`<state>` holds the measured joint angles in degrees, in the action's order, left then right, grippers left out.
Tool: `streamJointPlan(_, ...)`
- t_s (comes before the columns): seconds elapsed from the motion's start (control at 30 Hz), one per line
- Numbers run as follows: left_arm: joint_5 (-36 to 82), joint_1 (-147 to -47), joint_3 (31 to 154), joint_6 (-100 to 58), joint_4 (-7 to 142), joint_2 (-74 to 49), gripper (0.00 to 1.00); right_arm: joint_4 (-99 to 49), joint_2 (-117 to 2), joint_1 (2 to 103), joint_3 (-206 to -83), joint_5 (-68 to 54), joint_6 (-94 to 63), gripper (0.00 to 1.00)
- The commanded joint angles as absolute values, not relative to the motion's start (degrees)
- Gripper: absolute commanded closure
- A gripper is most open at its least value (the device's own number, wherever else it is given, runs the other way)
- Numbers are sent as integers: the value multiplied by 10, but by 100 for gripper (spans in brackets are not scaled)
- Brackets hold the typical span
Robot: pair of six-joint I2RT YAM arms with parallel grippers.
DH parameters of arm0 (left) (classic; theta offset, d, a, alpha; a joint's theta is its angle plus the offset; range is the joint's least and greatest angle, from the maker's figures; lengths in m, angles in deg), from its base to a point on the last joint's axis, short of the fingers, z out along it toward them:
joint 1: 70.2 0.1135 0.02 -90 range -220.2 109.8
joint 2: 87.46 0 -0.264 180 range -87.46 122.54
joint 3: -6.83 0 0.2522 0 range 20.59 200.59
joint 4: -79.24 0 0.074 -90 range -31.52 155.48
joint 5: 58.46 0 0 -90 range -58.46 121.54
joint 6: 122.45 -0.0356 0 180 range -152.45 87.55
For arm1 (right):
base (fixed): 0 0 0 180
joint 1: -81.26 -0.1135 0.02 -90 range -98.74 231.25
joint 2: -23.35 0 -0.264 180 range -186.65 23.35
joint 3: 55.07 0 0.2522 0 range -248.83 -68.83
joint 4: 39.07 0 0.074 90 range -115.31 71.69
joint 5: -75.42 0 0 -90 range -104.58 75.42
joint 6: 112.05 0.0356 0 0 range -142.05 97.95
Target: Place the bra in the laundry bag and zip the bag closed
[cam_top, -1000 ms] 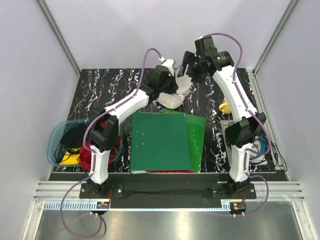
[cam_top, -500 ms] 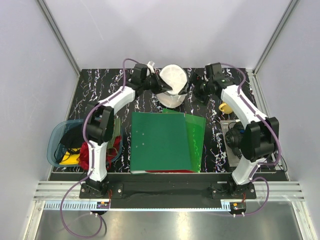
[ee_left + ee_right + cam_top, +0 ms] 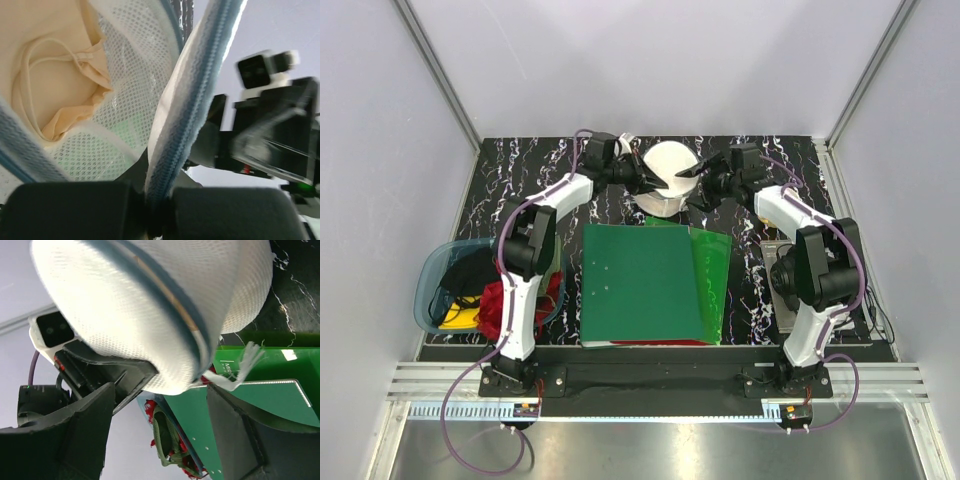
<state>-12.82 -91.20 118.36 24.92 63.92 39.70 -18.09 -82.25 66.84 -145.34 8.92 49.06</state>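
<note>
Laundry bag [image 3: 667, 172] is just beyond green folder [image 3: 640, 285]; blue tub [image 3: 423, 290] well apart.

Green folder [image 3: 645, 285] at ctr; blue tub [image 3: 430, 290], red cloth [image 3: 500, 312] just beside, near-L.

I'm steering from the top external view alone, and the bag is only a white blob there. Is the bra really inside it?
Observer: Yes. The left wrist view shows the bra inside the laundry bag, its peach fabric and a strap lying against the mesh.
Operator: Does the left gripper have the zipper edge?
Observer: The left gripper is shut on the bag's blue-lined zipper tape, which runs up from between its pads.
Operator: And the right one?
Observer: The right gripper is open, with the bag's dome just ahead of its fingers. A white tab hangs loose from the rim, ungripped.
</note>
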Motion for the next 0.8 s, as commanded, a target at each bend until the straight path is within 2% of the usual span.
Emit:
streamJointPlan(0.0, -162, -906, 1217, 264, 660, 397, 96, -233, -817, 668, -1434, 73, 556, 21)
streamJointPlan(0.13, -165, -906, 1227, 264, 657, 403, 96, -235, -841, 668, -1437, 86, 564, 27)
streamJointPlan(0.27, -171, -905, 1238, 266, 657, 410, 95, -244, -862, 666, -1448, 87, 575, 49)
streamJointPlan(0.37, -160, -905, 1262, 239, 618, 416, 88, -248, -881, 663, -1452, 90, 593, 55)
streamJointPlan(0.43, -154, -903, 1272, 222, 584, 416, 83, -267, -889, 661, -1457, 91, 601, 69)
streamJointPlan(0.47, -143, -902, 1287, 198, 570, 415, 70, -269, -893, 661, -1462, 96, 610, 74)
streamJointPlan(0.5, -129, -900, 1296, 177, 516, 405, 61, -269, -894, 662, -1463, 97, 614, 86)
streamJointPlan(0.6, -15, -900, 1298, 58, 415, 360, 38, -268, -885, 661, -1464, 98, 642, 93)
streamJointPlan(0.67, 84, -904, 1278, -8, 391, 296, 31, -261, -879, 662, -1464, 102, 661, 98)
streamJointPlan(0.7, 115, -907, 1246, -23, 381, 274, 17, -258, -878, 661, -1464, 104, 665, 99)
streamJointPlan(0.77, 197, -923, 1212, -62, 381, 213, 13, -245, -874, 661, -1461, 102, 679, 100)
